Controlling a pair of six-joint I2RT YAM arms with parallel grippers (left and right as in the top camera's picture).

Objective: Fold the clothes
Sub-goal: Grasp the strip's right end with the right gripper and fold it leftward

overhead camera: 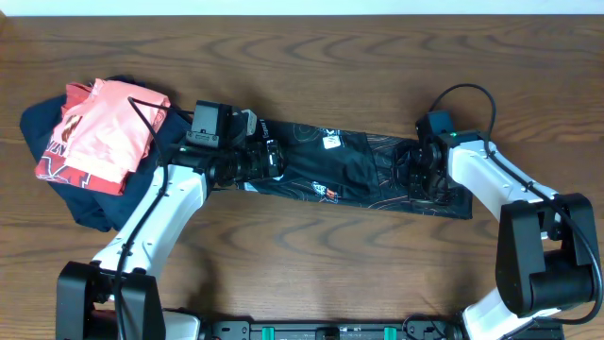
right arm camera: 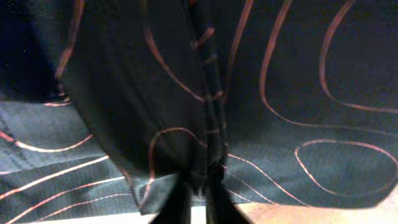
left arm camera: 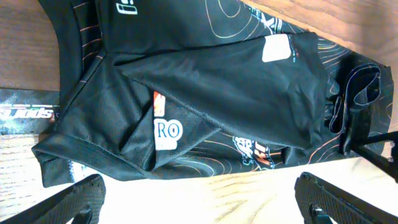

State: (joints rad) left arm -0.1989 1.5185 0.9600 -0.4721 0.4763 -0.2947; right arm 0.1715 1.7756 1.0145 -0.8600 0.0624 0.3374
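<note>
The clothes [overhead camera: 354,175] are a black garment with fine red and white contour lines, lying as a long folded strip across the table's middle. In the left wrist view the garment [left arm camera: 217,93] shows folds, a white label and lettering. My left gripper [overhead camera: 267,157] is at the strip's left end. Its fingers [left arm camera: 200,188] are spread wide above the garment and holding nothing. My right gripper [overhead camera: 421,178] is at the strip's right end. Its fingers [right arm camera: 198,198] are shut, pinching a bunched fold of the garment [right arm camera: 280,93].
A salmon-pink shirt with red print [overhead camera: 99,132] lies on a navy-blue garment [overhead camera: 90,203] at the table's left, close to my left arm. The wooden table [overhead camera: 330,264] runs in front of and behind the strip.
</note>
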